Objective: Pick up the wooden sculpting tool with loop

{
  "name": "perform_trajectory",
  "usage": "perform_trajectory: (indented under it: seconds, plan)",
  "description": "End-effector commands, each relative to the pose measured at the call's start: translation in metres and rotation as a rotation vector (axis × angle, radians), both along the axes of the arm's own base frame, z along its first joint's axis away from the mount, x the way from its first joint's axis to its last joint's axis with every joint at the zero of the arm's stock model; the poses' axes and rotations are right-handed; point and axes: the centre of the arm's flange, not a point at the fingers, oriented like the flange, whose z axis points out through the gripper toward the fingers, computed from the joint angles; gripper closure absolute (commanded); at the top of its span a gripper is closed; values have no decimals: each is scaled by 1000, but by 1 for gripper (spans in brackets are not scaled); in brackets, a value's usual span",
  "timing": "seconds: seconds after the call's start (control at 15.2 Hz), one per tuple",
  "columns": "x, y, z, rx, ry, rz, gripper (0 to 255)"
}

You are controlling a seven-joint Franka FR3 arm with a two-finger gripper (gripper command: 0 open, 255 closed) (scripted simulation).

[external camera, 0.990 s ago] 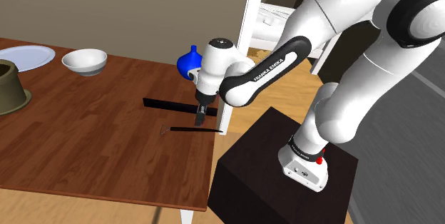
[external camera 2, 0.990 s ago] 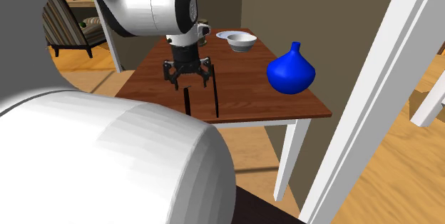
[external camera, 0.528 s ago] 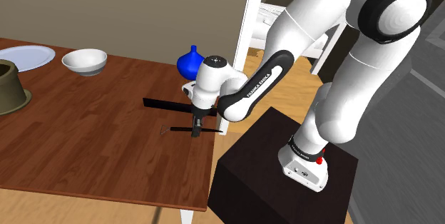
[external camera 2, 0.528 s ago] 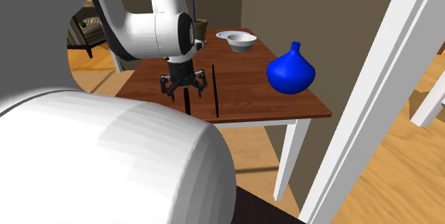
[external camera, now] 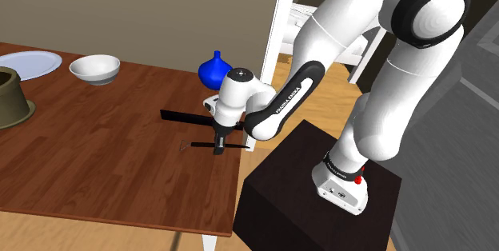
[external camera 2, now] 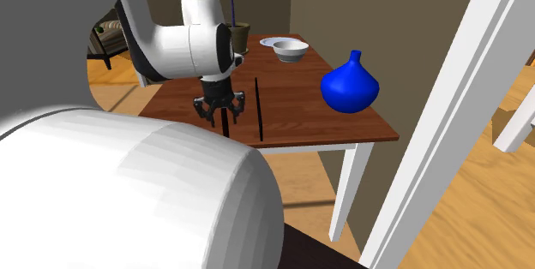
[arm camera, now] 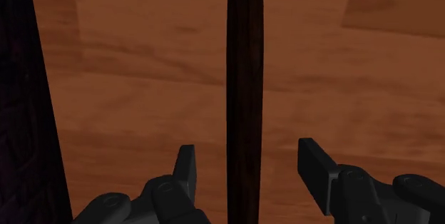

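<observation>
Just above the brown table (external camera: pixel 96 157), the arm's black gripper (external camera: pixel 217 146) hangs with its jaws wide open astride the sculpting tool (external camera: pixel 201 143). The tool, a thin dark stick with a small wire loop at one end, lies flat near the table edge closest to the robot's stand (external camera: pixel 312 205), its plain end reaching that edge and its loop pointing inward across the table. From the wrist, the handle (arm camera: pixel 244 80) runs straight up between the two fingers (arm camera: pixel 187 176), about midway, with a gap of bare table on each side and neither pad touching it. A long black strip (external camera: pixel 185 115) lies just beside the tool, roughly parallel, farther from the table's near corner. A blue vase (external camera 2: pixel 349 87) stands at the same edge beyond the strip. A white bowl (external camera: pixel 94 68) and a white plate (external camera: pixel 28 63) sit close together along the far edge.
</observation>
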Motion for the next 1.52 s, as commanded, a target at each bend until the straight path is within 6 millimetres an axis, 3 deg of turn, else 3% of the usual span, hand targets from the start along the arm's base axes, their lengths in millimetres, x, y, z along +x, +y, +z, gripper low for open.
perform_trajectory:
  seconds: [0.0, 0.4, 1.45]
  plan:
    - [1, -3, -3, -2, 5, -8, 255]
    - [1, -3, -3, -2, 5, -8, 255]
    - [1, -3, 77, -2, 5, -8, 255]
